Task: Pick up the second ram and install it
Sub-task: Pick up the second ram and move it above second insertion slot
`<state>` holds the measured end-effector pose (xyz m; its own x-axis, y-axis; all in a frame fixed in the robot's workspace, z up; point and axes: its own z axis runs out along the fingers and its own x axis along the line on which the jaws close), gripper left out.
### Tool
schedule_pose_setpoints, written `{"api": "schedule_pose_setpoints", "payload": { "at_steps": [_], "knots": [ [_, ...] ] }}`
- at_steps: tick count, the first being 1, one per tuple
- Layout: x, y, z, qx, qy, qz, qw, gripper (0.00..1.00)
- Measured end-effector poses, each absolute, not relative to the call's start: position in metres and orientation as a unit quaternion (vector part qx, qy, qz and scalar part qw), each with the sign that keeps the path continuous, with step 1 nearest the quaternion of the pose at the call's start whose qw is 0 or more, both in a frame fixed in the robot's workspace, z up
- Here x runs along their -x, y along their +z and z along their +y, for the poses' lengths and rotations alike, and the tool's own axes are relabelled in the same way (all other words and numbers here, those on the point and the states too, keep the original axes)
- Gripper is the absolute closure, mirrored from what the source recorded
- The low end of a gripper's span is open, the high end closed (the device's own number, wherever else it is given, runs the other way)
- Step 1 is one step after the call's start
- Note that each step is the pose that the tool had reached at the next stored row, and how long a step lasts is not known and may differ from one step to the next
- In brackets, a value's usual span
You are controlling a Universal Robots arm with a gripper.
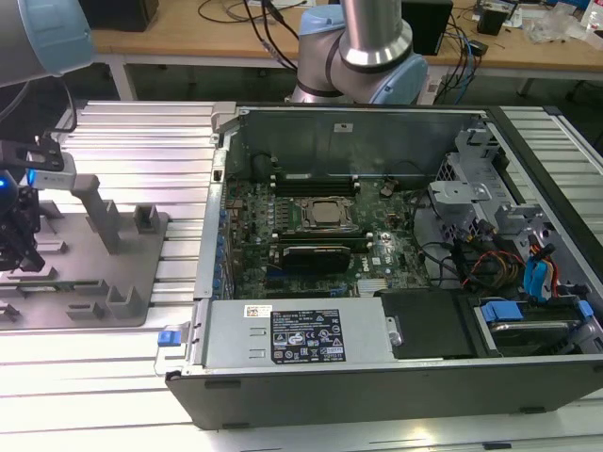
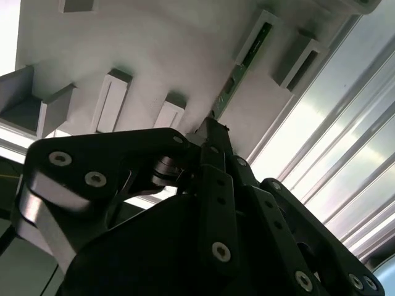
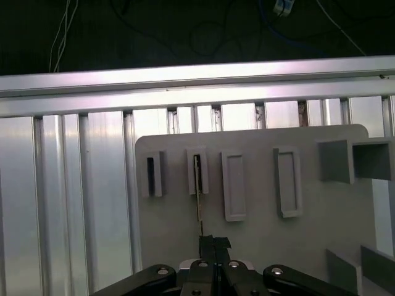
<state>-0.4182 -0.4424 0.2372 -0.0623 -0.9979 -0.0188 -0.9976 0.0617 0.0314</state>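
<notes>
The gripper [image 3: 214, 242] has its fingers pressed together on the near end of the one ram [image 3: 198, 188]. The ram stands on edge in one of four slot blocks [image 3: 287, 182] on the grey tray [image 3: 259, 237]. In the exterior view, the tray lies on the desk [image 1: 141, 141], to the left of one open PC case [image 1: 377, 363].

Second ram [image 3: 199, 196] on fixture [image 3: 259, 237]
</notes>
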Motion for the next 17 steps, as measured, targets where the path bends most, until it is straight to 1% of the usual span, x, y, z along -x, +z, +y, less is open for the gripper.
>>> {"api": "schedule_pose_setpoints", "payload": {
  "at_steps": [10,11,13,17],
  "knots": [
    [0.419,0.227,-0.446,-0.685,-0.018,-0.728,0.004,0.92],
    [0.419,0.227,-0.446,-0.685,-0.018,-0.728,0.004,0.86],
    [0.419,0.227,-0.446,-0.685,-0.018,-0.728,0.004,0.72],
    [0.420,0.221,-0.446,-0.700,-0.018,-0.714,0.004,0.72]
  ]
}}
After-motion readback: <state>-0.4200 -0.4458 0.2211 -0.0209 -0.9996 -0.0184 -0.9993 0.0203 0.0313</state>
